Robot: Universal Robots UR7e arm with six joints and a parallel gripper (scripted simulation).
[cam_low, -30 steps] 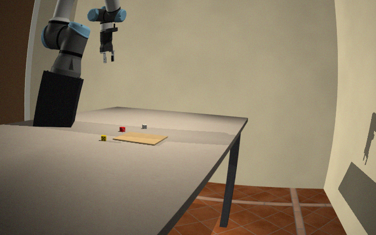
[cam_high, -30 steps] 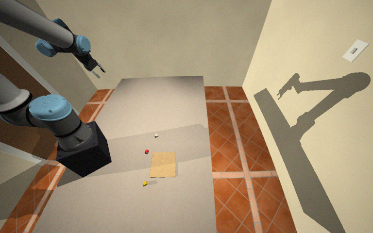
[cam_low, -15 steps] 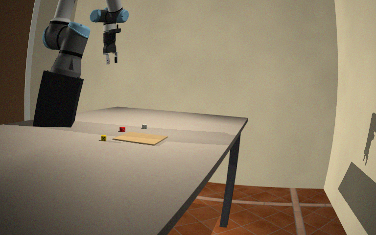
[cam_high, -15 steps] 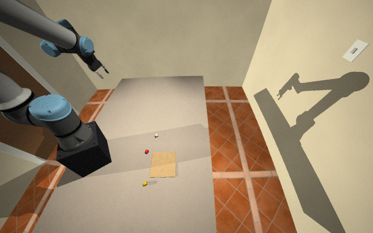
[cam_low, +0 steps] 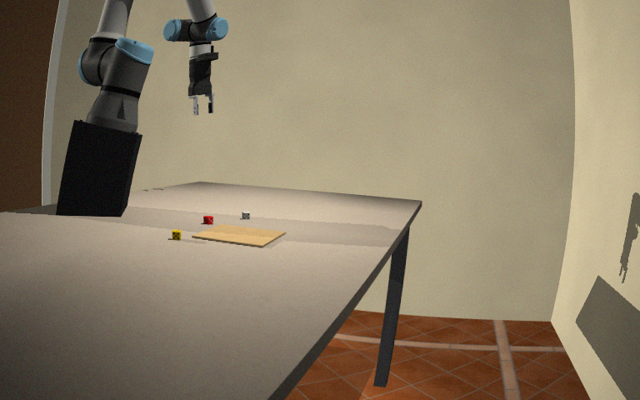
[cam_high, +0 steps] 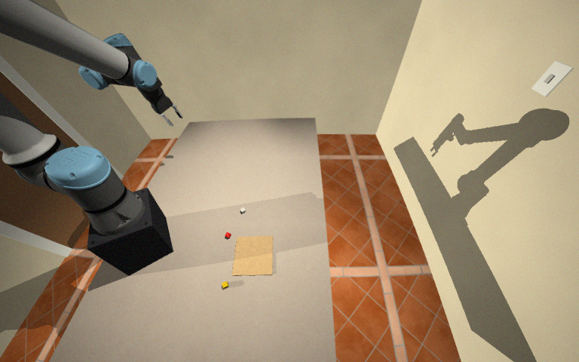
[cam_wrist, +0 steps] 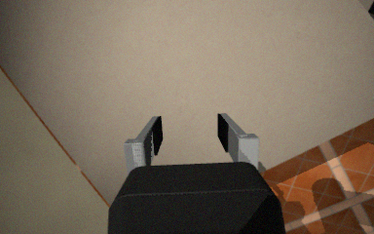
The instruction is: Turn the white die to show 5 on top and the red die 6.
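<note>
The claw [cam_low: 202,107] hangs high above the far end of the desk [cam_low: 302,222], fingers spread wide with nothing between them — the wrist view shows only bare desk surface and a strip of tiled floor [cam_wrist: 336,171] beneath its dark pads [cam_wrist: 157,136]. Well below and away from it, the tan mat [cam_high: 252,255] lies flat on the desk. None of the dice is on it: the red die [cam_high: 228,234] sits just off one corner, the white die [cam_high: 242,210] a little farther out, and the yellow die [cam_high: 225,285] near the opposite end — all three apart from one another.
</note>
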